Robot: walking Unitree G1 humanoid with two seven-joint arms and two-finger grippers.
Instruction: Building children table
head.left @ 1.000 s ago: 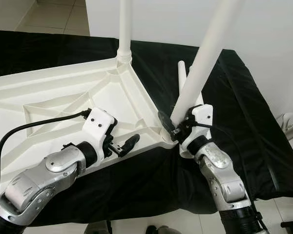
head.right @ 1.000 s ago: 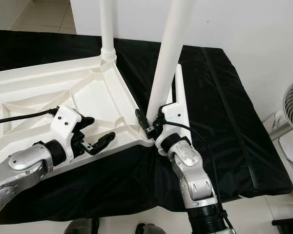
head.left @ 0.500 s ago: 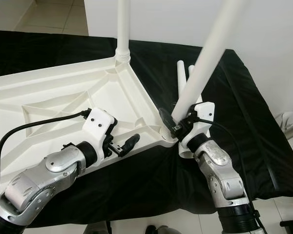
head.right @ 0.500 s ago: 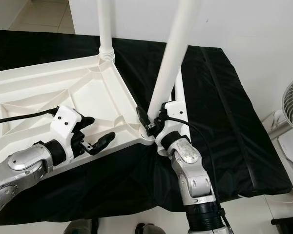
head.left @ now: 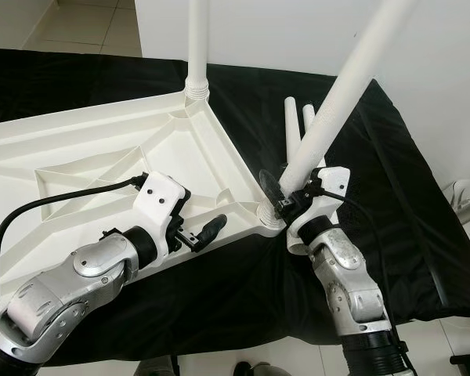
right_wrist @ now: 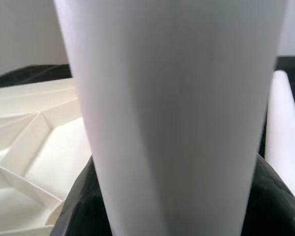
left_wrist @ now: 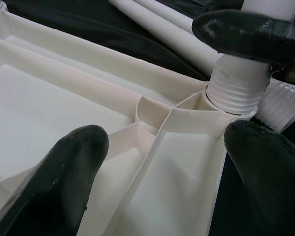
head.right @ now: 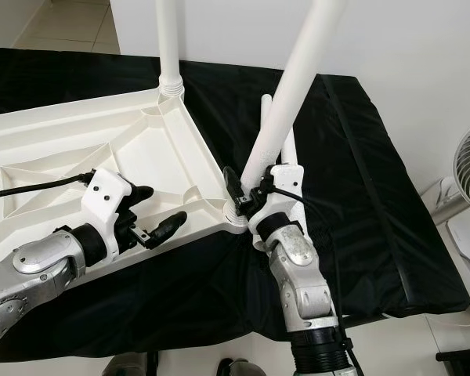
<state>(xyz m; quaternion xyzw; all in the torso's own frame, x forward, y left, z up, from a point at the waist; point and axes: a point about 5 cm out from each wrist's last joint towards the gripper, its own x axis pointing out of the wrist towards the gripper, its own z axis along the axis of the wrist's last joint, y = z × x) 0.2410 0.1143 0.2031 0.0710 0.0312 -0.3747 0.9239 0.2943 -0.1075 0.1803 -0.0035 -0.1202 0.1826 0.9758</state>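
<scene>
Tabletop: white plastic tabletop (head.left: 102,164) lying upside down on a black cloth (head.left: 376,196), ribs facing up, near corner pointing at the robot.

Leg in hand: white leg (head.left: 337,110) sitting in the near corner socket (left_wrist: 236,93), threaded end at the mouth of it, and it's leaning pretty hard away to the right instead of standing straight.

Right gripper: right gripper (head.left: 286,197) is clamped on that leg low down, right above the threads. In the right wrist view the tube sits between its black fingers (right_wrist: 81,196).

Left gripper: left gripper (head.left: 196,231) sits at the tabletop's near edge, just beside the same corner, fingers apart with the edge rib between them, not pinching anything as far as I can tell.

Done already: 1 leg (head.left: 197,47) standing upright in the far corner.

Spares: 2 more legs (head.left: 294,129) lying flat on the cloth just past the right gripper.

Step, my guess: screwing leg number 2 into its socket.

How to do it well: straighten the leg before turning. With that tilt the threads look likely to cross or bind, so I'd bring the top back over the socket until it matches the far leg, then twist with light downward pressure.

Also: the left gripper probably ought to actually hold the tabletop down, otherwise the whole slab may spin on the cloth.

Watch out: the loose legs are near the right wrist, easy to bump.
</scene>
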